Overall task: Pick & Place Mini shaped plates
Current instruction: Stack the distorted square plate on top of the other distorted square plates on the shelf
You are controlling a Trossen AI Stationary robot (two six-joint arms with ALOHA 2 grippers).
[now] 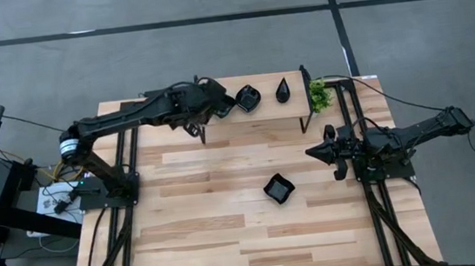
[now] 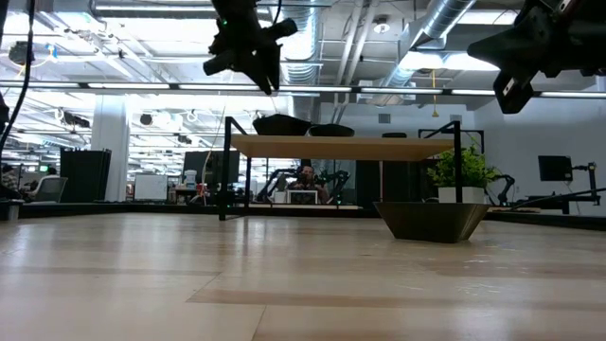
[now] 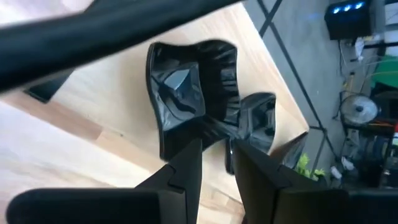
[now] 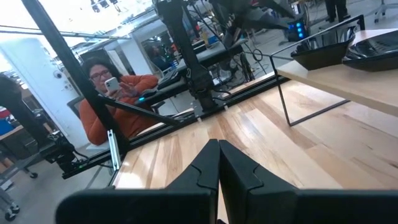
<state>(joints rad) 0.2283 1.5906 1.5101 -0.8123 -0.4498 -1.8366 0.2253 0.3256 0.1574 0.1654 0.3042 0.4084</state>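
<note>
Your left gripper [image 1: 228, 104], upper centre of the high view, stands part open just beside a wavy square plate [image 1: 247, 98] on the raised shelf [image 1: 219, 128], gripping nothing. A teardrop plate [image 1: 282, 90] sits right of it. Lower, another plate [image 1: 279, 188] rests on the table [image 1: 211, 223]. Your right gripper [image 1: 314, 153] hangs closed and empty.

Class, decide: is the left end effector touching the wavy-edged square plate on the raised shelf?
Apart. The left wrist view shows the left end effector open, its fingertips just short of the wavy-edged square plate.
</note>
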